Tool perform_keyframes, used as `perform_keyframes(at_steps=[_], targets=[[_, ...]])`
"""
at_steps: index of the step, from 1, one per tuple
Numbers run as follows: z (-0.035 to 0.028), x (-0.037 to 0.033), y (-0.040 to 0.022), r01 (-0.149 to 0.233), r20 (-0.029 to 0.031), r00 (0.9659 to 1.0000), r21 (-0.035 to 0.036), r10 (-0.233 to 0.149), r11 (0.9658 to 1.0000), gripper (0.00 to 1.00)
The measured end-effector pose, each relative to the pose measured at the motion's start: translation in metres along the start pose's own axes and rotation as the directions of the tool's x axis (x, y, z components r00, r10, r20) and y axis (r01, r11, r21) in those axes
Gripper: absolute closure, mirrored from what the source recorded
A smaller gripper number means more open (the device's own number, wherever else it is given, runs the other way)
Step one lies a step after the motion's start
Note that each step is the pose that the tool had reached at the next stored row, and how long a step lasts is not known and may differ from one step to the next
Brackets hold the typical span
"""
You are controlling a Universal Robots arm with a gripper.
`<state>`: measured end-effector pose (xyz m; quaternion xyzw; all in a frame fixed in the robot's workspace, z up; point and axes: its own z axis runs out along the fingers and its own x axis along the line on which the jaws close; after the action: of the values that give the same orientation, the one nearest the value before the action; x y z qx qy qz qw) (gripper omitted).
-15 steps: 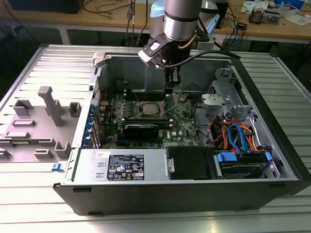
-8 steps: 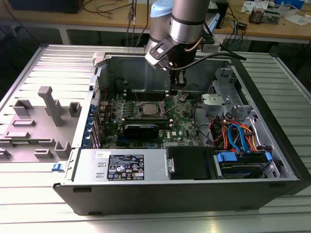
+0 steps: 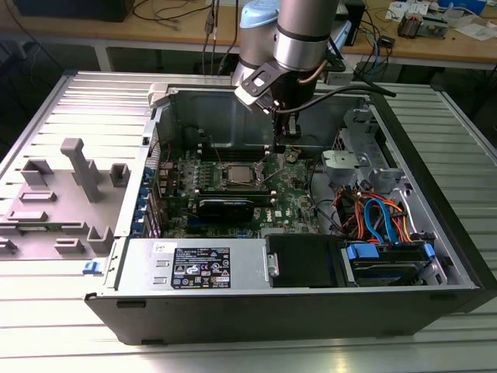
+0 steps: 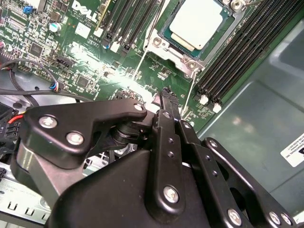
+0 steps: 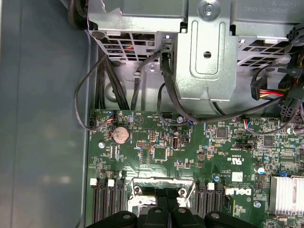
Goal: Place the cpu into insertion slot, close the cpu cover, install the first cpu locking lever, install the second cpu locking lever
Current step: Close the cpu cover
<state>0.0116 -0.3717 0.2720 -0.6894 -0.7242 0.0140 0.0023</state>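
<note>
Exterior view: the gripper [image 3: 289, 142] is held over the board [image 3: 293, 200], and the cpu [image 3: 237, 175] lies near it, toward the exterior view's left. Second wrist view: the fingers [image 4: 164, 142] are pressed together on nothing. Beyond them the cpu [image 4: 197, 21], seated in the slot [image 4: 160, 43], is cut off at the edge, as is a white label [image 4: 294, 154]. First wrist view: the slot [image 5: 164, 183] is half hidden behind the gripper [image 5: 170, 214].

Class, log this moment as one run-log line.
cpu: in slot | pincer: shut, nothing held | position: over board, near slot
</note>
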Motion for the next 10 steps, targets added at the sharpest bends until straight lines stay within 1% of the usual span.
perform_keyframes(at_steps=[5,10], targets=[[0.0,0.0,0.0004,0.0,0.0,1.0,0.0,0.0,1.0,0.89],[0.0,-0.0002,0.0041,0.0,0.0,1.0,0.0,0.0,1.0,0.89]])
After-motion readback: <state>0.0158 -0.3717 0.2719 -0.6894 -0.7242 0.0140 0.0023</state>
